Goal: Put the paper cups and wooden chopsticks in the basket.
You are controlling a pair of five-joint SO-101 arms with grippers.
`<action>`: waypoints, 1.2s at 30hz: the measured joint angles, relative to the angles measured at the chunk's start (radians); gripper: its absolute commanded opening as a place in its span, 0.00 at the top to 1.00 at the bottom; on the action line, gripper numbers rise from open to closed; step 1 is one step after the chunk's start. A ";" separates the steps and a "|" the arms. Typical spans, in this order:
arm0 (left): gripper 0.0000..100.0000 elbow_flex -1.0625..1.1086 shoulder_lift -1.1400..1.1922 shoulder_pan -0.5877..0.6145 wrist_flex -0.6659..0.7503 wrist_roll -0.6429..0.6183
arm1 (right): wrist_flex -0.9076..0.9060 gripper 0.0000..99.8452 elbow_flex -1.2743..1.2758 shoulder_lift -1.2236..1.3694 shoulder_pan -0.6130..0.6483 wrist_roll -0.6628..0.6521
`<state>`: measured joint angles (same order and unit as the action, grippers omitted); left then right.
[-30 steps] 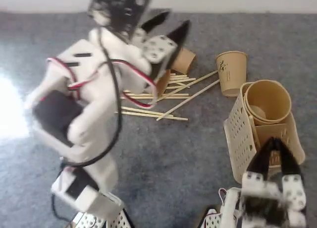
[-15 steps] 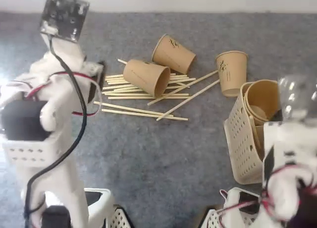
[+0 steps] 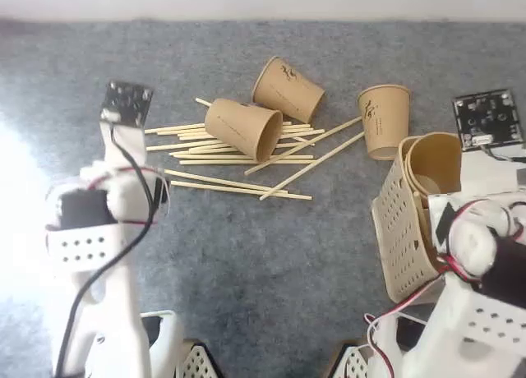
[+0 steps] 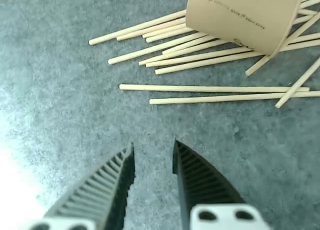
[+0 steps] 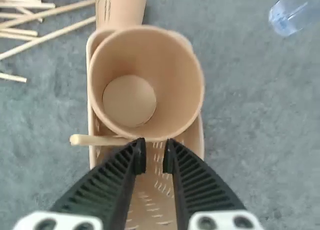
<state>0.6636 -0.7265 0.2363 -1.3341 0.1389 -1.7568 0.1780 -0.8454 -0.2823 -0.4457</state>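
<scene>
Grey carpet [image 3: 271, 255] covers the table. Loose chopsticks [image 3: 238, 185] lie scattered across its middle. A first cup [image 3: 242, 127] rests on its side on top of them, and a second cup [image 3: 288, 89] on its side just behind them. A third cup [image 3: 385, 119] lies on its side just beside the basket [image 3: 399, 230], which holds a fourth cup [image 3: 440, 164] with its mouth up.

The left gripper [image 4: 152, 150] hangs over bare carpet, jaws a little apart and empty. The nearest chopsticks lie a short way ahead of its tips, with the first cup beyond them.

The right gripper [image 5: 152, 145] is over the basket, jaws a narrow gap apart, gripping nothing. Its tips are right at the fourth cup's rim.
</scene>
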 measured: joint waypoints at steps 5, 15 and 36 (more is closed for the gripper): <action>0.88 0.229 -0.101 0.025 0.164 0.000 | 0.000 0.93 0.104 0.000 0.049 0.000; 0.88 0.546 -0.153 0.025 0.411 0.000 | 0.000 0.93 0.127 -0.002 0.212 0.066; 0.88 0.726 -0.160 0.025 0.683 0.000 | 0.000 0.93 0.186 -0.195 0.169 0.068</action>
<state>1.3894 -0.8861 0.2608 -0.6513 0.1389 -1.7568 0.3636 -1.0403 -0.1135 -0.3782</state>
